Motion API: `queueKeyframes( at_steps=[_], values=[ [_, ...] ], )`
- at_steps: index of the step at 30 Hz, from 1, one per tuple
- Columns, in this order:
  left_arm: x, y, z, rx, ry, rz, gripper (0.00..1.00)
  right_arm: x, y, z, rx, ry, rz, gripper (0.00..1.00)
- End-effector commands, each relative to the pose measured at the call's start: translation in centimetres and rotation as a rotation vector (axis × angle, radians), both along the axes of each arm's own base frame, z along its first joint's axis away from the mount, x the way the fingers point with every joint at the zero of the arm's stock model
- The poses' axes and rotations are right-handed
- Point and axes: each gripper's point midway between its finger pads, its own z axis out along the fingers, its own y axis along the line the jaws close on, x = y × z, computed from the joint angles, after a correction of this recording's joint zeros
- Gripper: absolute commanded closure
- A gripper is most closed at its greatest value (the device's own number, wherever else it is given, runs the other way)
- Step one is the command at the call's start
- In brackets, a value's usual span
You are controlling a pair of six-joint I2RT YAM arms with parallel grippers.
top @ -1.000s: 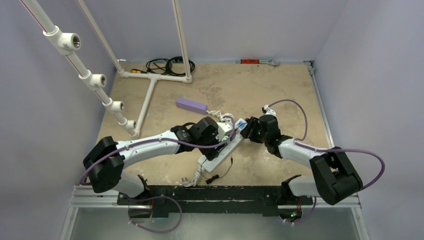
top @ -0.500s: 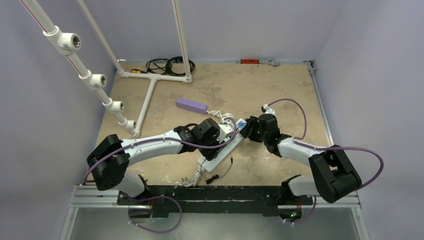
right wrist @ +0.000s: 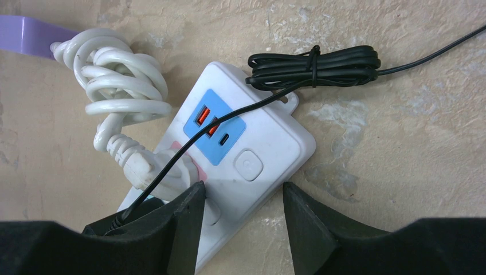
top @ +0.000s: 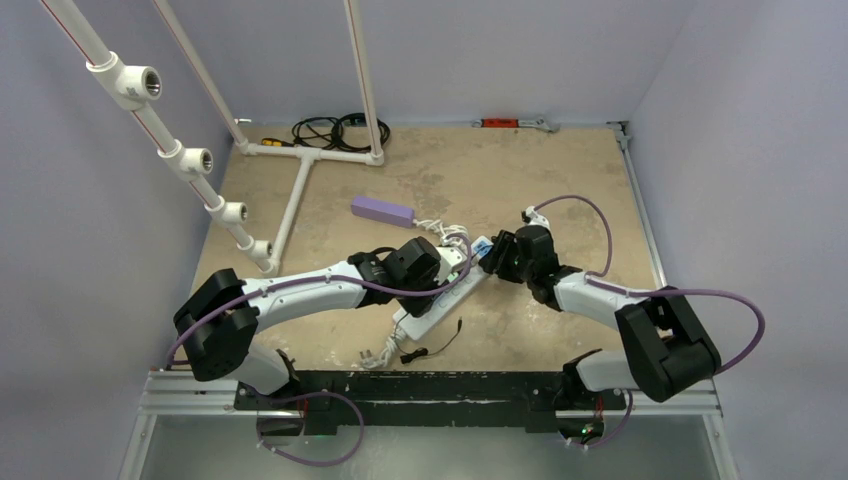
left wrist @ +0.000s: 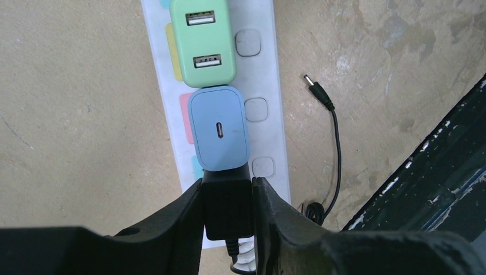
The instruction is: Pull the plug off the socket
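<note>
Both tools are ready for the pull: your left tool (left wrist: 228, 188) clamps the black plug (left wrist: 227, 213) in the socket (right wrist: 269, 143) at mid-desk (top: 520, 170), the right tool (right wrist: 240, 220) straddles its end, grip unclear, so pull straight out.

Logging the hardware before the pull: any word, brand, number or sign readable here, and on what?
No text can be read in any view.
On the power strip: blank white buttons, no print.
On the green charger and the blue charger: ports only, no lettering.
On the black plug in the left end effector: no marking shows.
On the purple box: too small to tell.
</note>
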Motion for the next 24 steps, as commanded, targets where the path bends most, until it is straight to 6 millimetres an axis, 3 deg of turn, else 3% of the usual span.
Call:
queueKeyframes(
  at_steps=[1, 10, 15, 24],
  values=[
    [1.8, 1.1, 0.7, 0.053, -0.083, 0.05, 1.0, 1.4, 0.0, 0.7, -0.015, -0.026, -0.012, 0.47],
    [2.0, 1.5, 1.1, 0.105, -0.181, 0.067, 1.0, 1.4, 0.0, 0.4, -0.02, -0.016, -0.011, 0.5],
    [1.2, 1.1, 1.1, 0.125, -0.218, 0.061, 1.0, 1.5, 0.0, 0.4, -0.024, -0.014, -0.017, 0.5],
    [0.9, 0.6, 1.9, 0.046, -0.165, 0.038, 1.0, 1.7, -0.1, 0.1, -0.032, -0.005, -0.022, 0.5]
  ],
)
